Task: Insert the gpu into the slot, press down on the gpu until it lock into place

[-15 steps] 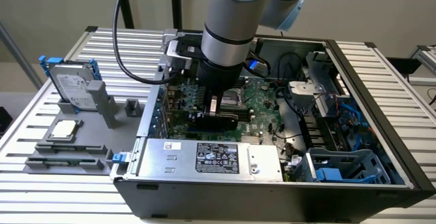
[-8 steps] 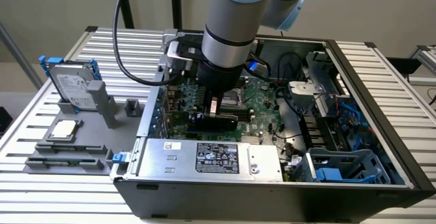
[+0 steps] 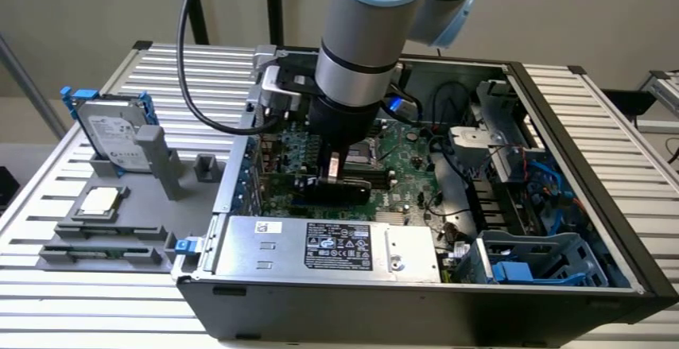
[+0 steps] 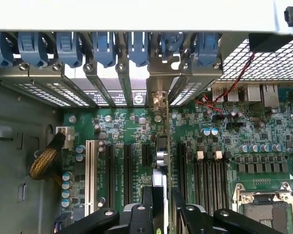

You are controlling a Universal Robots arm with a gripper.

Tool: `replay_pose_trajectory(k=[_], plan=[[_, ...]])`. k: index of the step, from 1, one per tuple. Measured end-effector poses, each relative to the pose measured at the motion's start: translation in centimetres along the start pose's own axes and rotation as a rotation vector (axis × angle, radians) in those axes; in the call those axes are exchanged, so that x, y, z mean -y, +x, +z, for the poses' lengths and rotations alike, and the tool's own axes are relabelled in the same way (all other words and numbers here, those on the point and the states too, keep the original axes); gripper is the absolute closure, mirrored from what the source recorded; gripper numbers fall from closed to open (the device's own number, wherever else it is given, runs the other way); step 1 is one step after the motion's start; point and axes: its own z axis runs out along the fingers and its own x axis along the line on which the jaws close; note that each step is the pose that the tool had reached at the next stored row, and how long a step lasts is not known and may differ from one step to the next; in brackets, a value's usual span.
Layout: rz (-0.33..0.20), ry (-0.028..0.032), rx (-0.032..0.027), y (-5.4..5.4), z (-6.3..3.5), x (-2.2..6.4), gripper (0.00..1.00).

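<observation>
A Universal Robots arm reaches down into an open computer case point(image 3: 552, 285) lying on a slatted metal table point(image 3: 637, 126), its gripper point(image 4: 161, 204) clamped on the gpu point(image 3: 337, 191), which stands on edge over the green motherboard point(image 4: 117, 126), its black face toward the exterior view. In the wrist view the card's thin edge runs toward the silver bracket at the case's rear openings. The slot beneath it cannot be made out. A hard drive point(image 3: 114, 138) stands in a grey holder at the exterior view's left.
</observation>
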Motion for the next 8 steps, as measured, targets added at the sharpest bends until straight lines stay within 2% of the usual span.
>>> replay_pose_trajectory(k=[7,8], plan=[[0.000,-0.0001,0.0002,0.01,0.15,0.01,0.74],[0.000,0.0004,0.0017,0.00,0.16,0.01,0.73]])
